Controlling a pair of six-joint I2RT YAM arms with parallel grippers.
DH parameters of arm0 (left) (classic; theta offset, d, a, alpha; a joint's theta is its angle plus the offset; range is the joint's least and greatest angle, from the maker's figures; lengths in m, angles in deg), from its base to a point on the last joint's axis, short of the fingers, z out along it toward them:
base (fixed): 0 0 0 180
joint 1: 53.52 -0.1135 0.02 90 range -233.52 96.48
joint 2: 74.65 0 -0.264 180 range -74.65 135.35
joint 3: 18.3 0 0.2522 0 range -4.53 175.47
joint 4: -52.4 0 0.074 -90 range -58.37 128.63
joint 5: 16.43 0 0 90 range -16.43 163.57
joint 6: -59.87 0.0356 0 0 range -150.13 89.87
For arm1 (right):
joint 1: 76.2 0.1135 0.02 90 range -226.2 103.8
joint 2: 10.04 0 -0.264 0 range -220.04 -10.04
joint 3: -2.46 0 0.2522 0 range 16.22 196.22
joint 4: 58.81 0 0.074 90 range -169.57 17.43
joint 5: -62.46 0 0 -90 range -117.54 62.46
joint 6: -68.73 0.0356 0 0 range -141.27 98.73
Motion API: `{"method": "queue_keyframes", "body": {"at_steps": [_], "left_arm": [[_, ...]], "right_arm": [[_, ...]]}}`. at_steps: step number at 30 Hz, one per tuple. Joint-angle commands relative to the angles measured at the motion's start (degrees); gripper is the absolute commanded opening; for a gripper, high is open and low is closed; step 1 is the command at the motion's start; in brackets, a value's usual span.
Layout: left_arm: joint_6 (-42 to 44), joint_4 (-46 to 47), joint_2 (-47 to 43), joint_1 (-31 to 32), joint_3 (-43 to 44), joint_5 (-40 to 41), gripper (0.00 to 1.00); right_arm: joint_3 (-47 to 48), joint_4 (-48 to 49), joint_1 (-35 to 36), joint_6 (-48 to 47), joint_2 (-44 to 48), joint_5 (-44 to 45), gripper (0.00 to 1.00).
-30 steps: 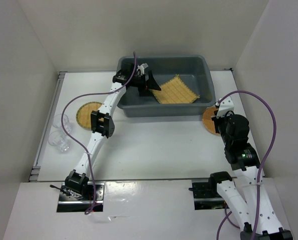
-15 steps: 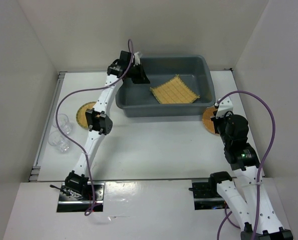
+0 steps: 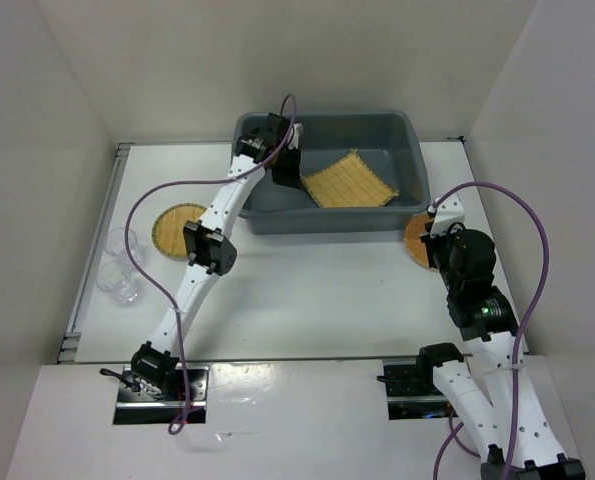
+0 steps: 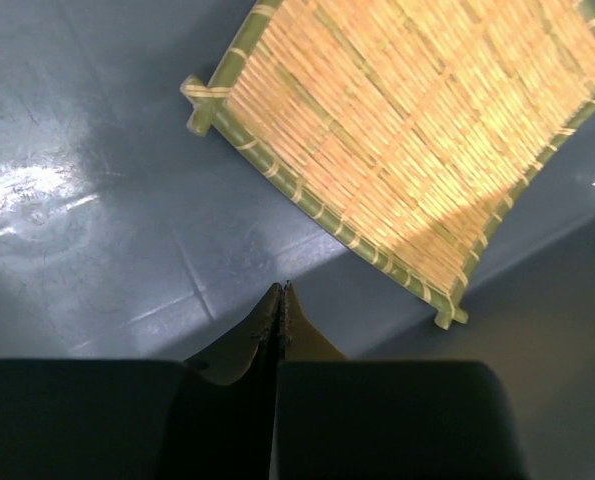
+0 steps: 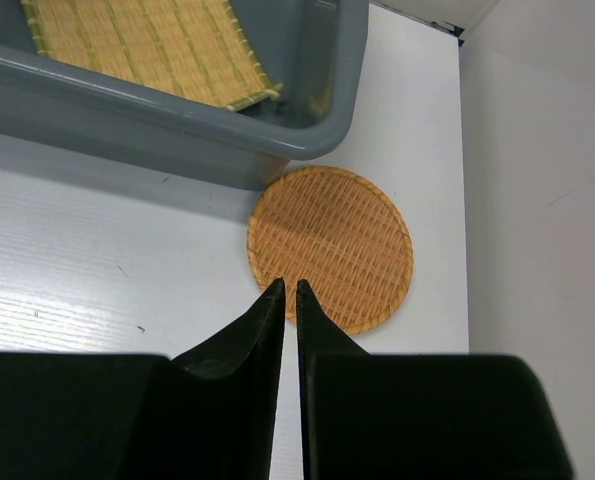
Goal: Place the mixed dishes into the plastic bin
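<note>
The square yellow bamboo mat point(image 3: 352, 180) lies tilted inside the dark grey plastic bin point(image 3: 327, 222). My left gripper point(image 3: 287, 170) hangs over the bin's left half, shut and empty. In the left wrist view its tips point(image 4: 282, 288) are above the bare bin floor point(image 4: 97, 200), short of the mat point(image 4: 407, 130). The orange round mat point(image 5: 332, 245) lies flat on the table beside the bin's right front corner point(image 5: 177, 120). My right gripper point(image 5: 289, 285) hovers over that mat's near edge, its jaws a narrow slit apart with nothing between them.
A yellow round straw mat point(image 3: 177, 228) lies on the table left of the bin. Two clear cups point(image 3: 124, 245) point(image 3: 117, 283) stand near the left edge. White walls close in the left, right and back sides.
My left gripper went from wide open to shut, swung up toward the bin's far left corner, then came back over the bin floor. The square mat stays in the bin. The right arm is still.
</note>
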Motion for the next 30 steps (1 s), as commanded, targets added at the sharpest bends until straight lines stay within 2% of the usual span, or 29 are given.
{"method": "queue_keyframes", "body": {"at_steps": [1, 9, 12, 13, 16, 18, 21, 22, 24, 27, 30], "left_arm": [[0.78, -0.64, 3.03, 0.42, 0.45, 1.83, 0.0], [-1.06, -0.64, 6.91, 1.04, 0.98, 3.41, 0.0], [-1.59, -0.11, 6.91, 1.04, 0.98, 3.94, 0.0], [-1.6, -0.11, 6.91, 1.04, 0.98, 3.94, 0.0], [-1.6, -0.11, 6.91, 1.04, 0.98, 3.94, 0.0], [-1.6, -0.63, 6.91, 1.04, 0.98, 3.94, 0.0], [-1.6, -0.64, 6.91, 1.04, 0.98, 3.94, 0.0], [-1.6, -1.25, 6.91, 1.04, 0.98, 3.94, 0.0], [-1.6, -1.25, 6.91, 1.04, 0.98, 4.46, 0.0], [-1.6, -1.25, 6.91, 1.04, 0.98, 4.47, 0.0], [-1.6, -1.25, 6.39, 1.04, 0.98, 5.52, 0.0]], "right_arm": [[-0.12, 3.35, 0.58, 0.42, 0.01, -0.17, 0.13], [-0.12, 3.35, 0.58, 0.42, 0.01, 0.36, 0.14], [-0.12, 5.71, 0.58, 0.42, -1.22, 4.83, 0.14], [-0.12, 7.02, 0.58, -1.58, -2.1, 5.8, 0.07], [-1.0, 14.05, 0.58, -7.82, -8.85, 5.11, 0.0], [0.93, 18.62, -0.9, -8.36, -16.84, 5.11, 0.0], [8.82, 21.62, -8.44, -4.78, -28.7, 2.37, 0.0], [14.15, 21.63, -8.47, -1.72, -32.56, 5.17, 0.0], [17.97, 23.12, -8.47, -1.68, -42.21, 10.63, 0.0], [24.47, 23.74, -9.0, -3.01, -50.4, 8.45, 0.0], [39.98, 18.74, -13.2, 2.69, -60.59, 4.59, 0.0]]}}
